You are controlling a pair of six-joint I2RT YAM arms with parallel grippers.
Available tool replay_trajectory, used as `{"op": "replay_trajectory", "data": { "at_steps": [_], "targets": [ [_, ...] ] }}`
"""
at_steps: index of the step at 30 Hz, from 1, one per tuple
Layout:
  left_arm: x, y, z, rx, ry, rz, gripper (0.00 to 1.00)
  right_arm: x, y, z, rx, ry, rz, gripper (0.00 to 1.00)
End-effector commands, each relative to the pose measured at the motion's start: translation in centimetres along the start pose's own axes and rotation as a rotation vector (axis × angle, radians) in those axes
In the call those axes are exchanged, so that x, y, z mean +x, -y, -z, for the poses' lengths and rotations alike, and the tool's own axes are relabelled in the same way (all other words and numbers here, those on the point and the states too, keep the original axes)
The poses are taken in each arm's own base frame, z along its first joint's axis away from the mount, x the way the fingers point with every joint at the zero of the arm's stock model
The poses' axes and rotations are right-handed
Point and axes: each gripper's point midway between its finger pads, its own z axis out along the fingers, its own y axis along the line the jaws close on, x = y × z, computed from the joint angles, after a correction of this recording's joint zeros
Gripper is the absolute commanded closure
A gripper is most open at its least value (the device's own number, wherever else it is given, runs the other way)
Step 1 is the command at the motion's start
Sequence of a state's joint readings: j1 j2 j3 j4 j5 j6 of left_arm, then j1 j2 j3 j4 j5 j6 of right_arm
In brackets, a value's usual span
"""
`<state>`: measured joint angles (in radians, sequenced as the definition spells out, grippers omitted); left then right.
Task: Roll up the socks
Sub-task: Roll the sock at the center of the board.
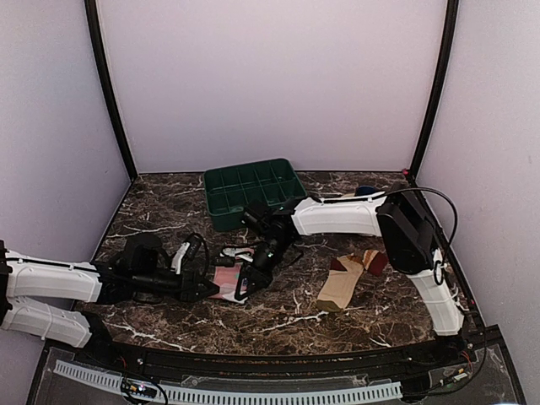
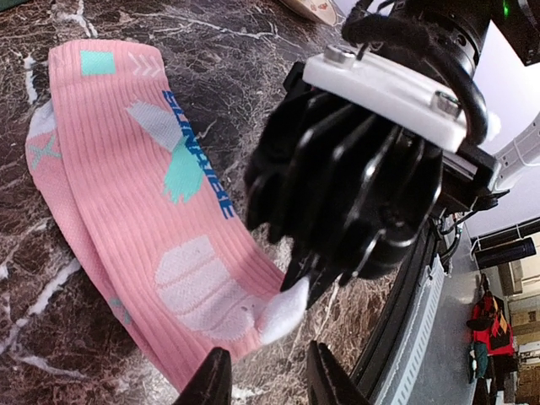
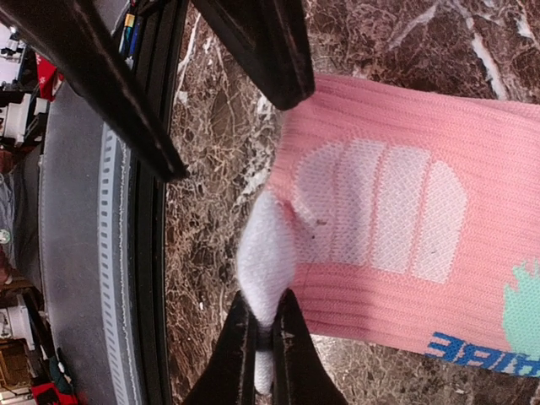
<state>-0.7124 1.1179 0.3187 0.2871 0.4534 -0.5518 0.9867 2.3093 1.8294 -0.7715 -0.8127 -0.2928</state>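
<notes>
The pink sock (image 2: 126, 194), with teal and white patches, lies flat on the marble table; it also shows as the pink sock (image 1: 226, 283) from above. My right gripper (image 3: 263, 314) is shut on its white toe tip (image 3: 266, 253), pinching it up off the table. My left gripper (image 2: 268, 380) stands open just short of that toe, with nothing between its fingers (image 2: 215, 381). In the top view the left gripper (image 1: 209, 287) and right gripper (image 1: 251, 281) face each other over the sock. The tan sock (image 1: 344, 285) with maroon ends lies apart to the right.
A green compartment tray (image 1: 253, 190) stands at the back of the table behind the right arm. The black front rail (image 3: 152, 253) runs close to both grippers. Walls close in the table on three sides.
</notes>
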Motion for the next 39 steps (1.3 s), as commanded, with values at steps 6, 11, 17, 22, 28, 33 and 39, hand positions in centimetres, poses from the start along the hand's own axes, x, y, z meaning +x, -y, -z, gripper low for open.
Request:
{"op": "replay_trajectory", "data": {
  "at_steps": [6, 11, 17, 22, 28, 33, 39],
  "targets": [
    [0.3, 0.4, -0.9, -0.010, -0.044, -0.066, 0.68, 0.0, -1.0, -0.1, -0.179, 0.012, -0.083, 1.00],
    [0.2, 0.6, -1.4, -0.008, -0.054, -0.093, 0.68, 0.8, -0.9, -0.6, -0.215, -0.005, -0.115, 1.00],
    [0.3, 1.6, -1.6, 0.023, -0.075, -0.164, 0.66, 1.0, -0.8, -0.3, -0.221, -0.008, -0.129, 1.00],
    [0.8, 2.8, -1.7, 0.032, -0.108, -0.254, 0.63, 0.7, -0.6, 0.0, -0.219, -0.008, -0.133, 1.00],
    [1.9, 3.3, -2.7, 0.028, -0.163, -0.314, 0.63, 0.7, -0.4, 0.0, -0.215, -0.015, -0.141, 1.00],
    [2.3, 2.4, -3.4, -0.031, -0.184, -0.333, 0.63, 0.8, -0.4, 0.0, -0.212, -0.021, -0.143, 1.00],
    [2.0, 1.8, -3.9, -0.062, -0.173, -0.347, 0.62, 0.9, -0.4, 0.1, -0.205, -0.026, -0.140, 1.00]
  ]
}}
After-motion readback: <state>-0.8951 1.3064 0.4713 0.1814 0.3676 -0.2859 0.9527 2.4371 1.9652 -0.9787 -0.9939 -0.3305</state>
